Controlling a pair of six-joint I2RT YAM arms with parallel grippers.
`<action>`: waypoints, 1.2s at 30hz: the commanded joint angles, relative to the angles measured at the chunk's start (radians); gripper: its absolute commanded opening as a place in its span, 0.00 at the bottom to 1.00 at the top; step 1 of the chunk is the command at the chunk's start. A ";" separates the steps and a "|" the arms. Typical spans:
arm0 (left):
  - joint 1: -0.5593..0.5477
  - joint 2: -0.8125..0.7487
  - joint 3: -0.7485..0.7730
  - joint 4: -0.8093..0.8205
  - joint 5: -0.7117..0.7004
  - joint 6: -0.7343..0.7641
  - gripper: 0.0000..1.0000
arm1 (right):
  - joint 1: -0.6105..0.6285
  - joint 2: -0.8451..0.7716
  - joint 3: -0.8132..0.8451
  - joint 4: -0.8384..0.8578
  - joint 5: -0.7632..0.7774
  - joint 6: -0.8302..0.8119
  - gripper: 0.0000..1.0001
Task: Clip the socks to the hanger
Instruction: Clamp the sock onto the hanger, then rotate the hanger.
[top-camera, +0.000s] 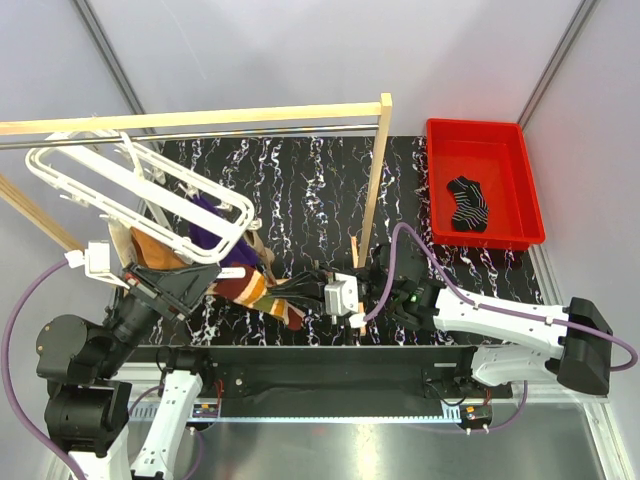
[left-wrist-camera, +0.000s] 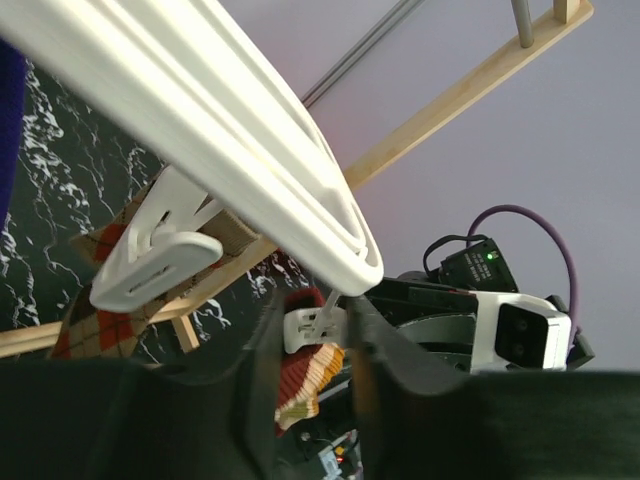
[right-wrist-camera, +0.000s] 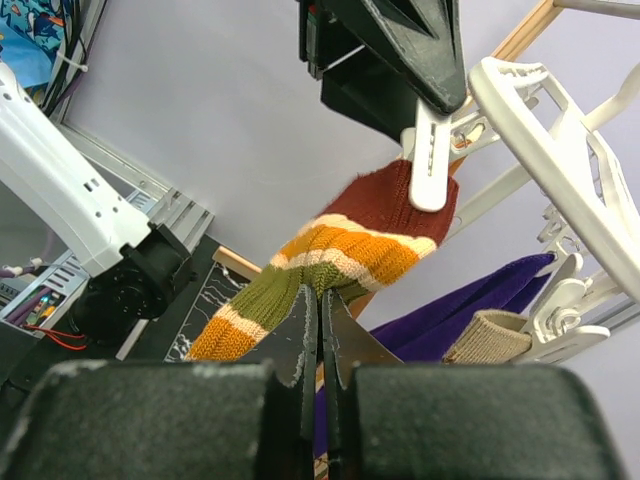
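The white hanger hangs at the left; it also shows in the left wrist view and the right wrist view. A purple sock and an orange-brown sock hang from it. My left gripper is opening around a small white clip, which sits on the maroon cuff of a striped maroon, orange and green sock. My right gripper is shut on that sock's green middle, holding it stretched below the clip. A black sock with white stripes lies in the red bin.
A red bin stands at the back right. A wooden frame post stands mid-table, with a metal rod running left from it. The hanger hangs on this rod.
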 joint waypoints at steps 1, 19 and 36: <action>0.003 -0.022 0.012 -0.005 0.062 0.003 0.41 | -0.010 0.004 0.045 0.085 -0.015 0.031 0.00; 0.001 -0.113 0.178 -0.135 -0.123 0.236 0.63 | -0.010 0.002 0.014 0.084 0.380 0.183 0.00; 0.003 -0.074 0.433 -0.399 -0.731 0.362 0.60 | -0.016 0.091 0.208 -0.150 1.026 0.272 0.06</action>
